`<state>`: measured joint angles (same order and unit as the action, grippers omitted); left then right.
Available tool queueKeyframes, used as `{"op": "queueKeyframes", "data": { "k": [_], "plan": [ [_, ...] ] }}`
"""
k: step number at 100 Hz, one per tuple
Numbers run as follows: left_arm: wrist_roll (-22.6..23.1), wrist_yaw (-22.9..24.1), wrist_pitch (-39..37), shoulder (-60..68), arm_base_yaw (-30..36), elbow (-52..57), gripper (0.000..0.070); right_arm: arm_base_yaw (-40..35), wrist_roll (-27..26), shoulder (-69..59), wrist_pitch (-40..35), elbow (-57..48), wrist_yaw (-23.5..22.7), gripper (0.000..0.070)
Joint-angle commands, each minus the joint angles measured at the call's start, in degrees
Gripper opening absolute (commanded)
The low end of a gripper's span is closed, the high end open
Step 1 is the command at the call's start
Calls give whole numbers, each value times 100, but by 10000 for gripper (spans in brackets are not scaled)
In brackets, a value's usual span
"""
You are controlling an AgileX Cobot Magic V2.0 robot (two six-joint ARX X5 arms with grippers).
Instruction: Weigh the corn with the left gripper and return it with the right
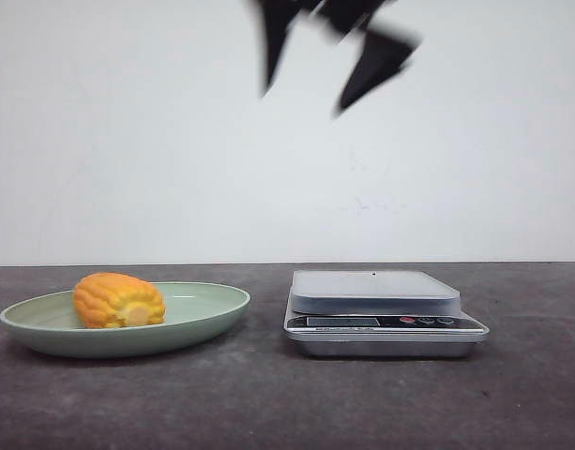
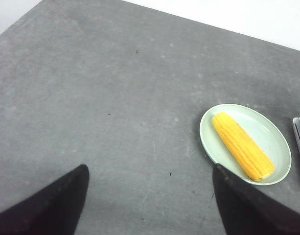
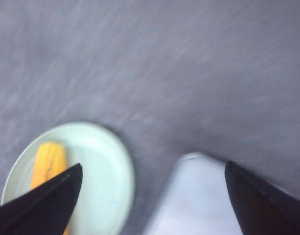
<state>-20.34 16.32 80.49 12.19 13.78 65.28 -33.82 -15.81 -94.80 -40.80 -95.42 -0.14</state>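
Item: the corn (image 1: 118, 300), an orange-yellow cob with rows of kernels and a paler cut end facing the front camera. Location: lying on its side inside a shallow pale green round plate (image 1: 212, 314), toward the plate's left half in the front view; in the left wrist view (image 2: 242, 146) it shows as a longer tapering ear set on a diagonal across the dish (image 2: 208, 132).

Handling, by judgement: stiff, rounded and light; liable to roll on the plate or turn between smooth fingers. Best taken across its middle, fingers closing on the two long kerneled flanks and not on the ends.

Adjacent: a silver kitchen scale with a pale rectangular platform (image 1: 375, 289), display strip and small buttons, standing just beside the plate on the right, its platform bare.

Support: a dark grey matte tabletop (image 1: 268, 403); white wall behind.

Tools: the left gripper (image 2: 150, 200), black tapering fingers spread wide, holding nothing, well clear of the plate. The right gripper (image 1: 310, 80), black wedge-shaped fingers likewise spread and unloaded, blurred, high above the table over the gap between plate and scale.

Status, by judgement: corn not yet weighed.
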Motion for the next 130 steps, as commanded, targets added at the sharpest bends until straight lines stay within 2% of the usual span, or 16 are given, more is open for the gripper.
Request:
{"op": "queueKeyframes", "data": {
  "k": [1,6,16,25,34,43,53,69,77,98,104,110,112,113,118,130],
  "plan": [
    [66,11,-81,-4,11,59,474,203,422,538,-223,-146,9,585],
    [83,11,-81,-4,11,57,474,470,487,990,-474,-146,-28,583],
    [136,9,-79,-4,11,52,474,1060,590,1967,-1187,-146,-420,579],
    [157,9,-76,-4,11,55,474,1467,697,2771,-1790,-144,-452,579],
    [153,9,-79,-4,11,52,474,1696,841,3602,-2295,-136,-238,580],
    [146,7,-138,-4,11,42,474,1718,839,4341,-2730,-92,164,580],
    [146,-22,-260,-4,11,-4,474,1720,457,5235,-3233,79,262,580],
    [98,-446,-542,-4,11,-229,474,1777,240,6585,-3390,739,387,580],
    [101,-481,-647,-4,11,-385,474,1812,219,7252,-3379,1244,529,579],
    [111,-546,-951,-4,11,-879,457,1915,205,8321,-3379,2673,151,573],
    [127,-610,-1062,-4,11,-981,369,1974,210,8489,-3305,3038,155,510],
    [164,-649,-1246,-4,11,-1064,232,2013,212,8581,-3147,3298,162,378],
    [173,-658,-1305,-4,11,-1084,180,2028,232,8612,-3056,3407,162,292],
    [173,-671,-1338,-4,11,-1093,154,2031,234,8614,-3038,3425,162,274],
    [243,-752,-1519,-4,11,-1123,0,2050,240,8633,-2852,3626,162,3],
    [337,-826,-2011,-4,11,-1141,4,2050,251,8633,-2374,3971,157,15]
  ]
}}
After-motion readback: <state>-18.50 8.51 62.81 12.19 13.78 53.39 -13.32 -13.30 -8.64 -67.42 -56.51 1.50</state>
